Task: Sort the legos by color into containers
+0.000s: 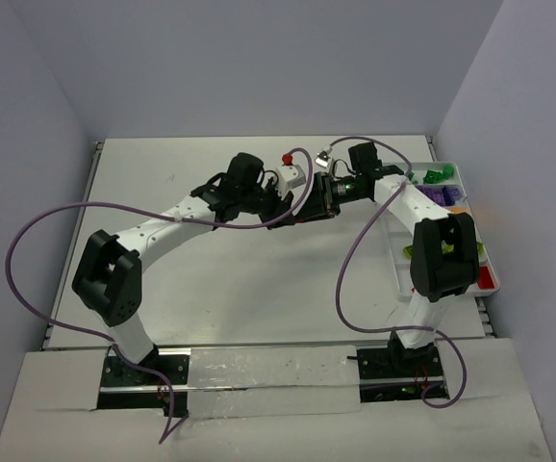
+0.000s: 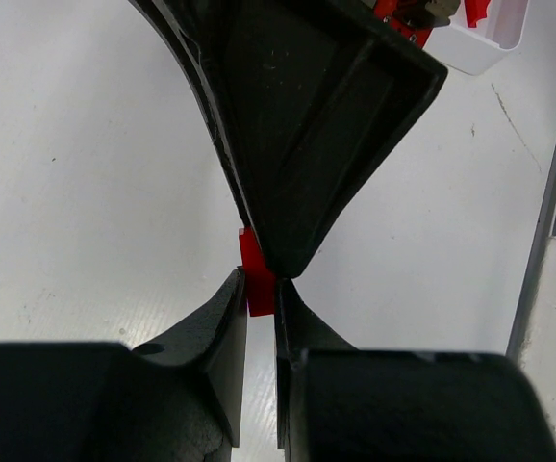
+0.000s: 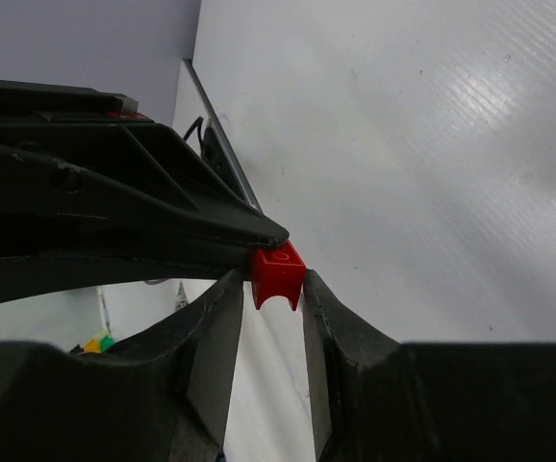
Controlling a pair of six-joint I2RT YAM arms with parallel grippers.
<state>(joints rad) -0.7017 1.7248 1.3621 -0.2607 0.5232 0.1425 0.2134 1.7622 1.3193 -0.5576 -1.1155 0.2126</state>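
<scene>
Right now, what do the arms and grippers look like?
Both the left arm and right arm: white links, bulky black joints, a purple cable off each. The left gripper and right gripper: black wedge fingers tapering to narrow tips.

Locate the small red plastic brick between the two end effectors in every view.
Top external: hidden where the left end effector and right end effector meet, mid-table.
Left wrist: small red plastic brick at centre, between that arm's fingers.
Right wrist: brick at centre, between its fingers.
Shared landmark: the two black end effectors meeting tip to tip.
</scene>
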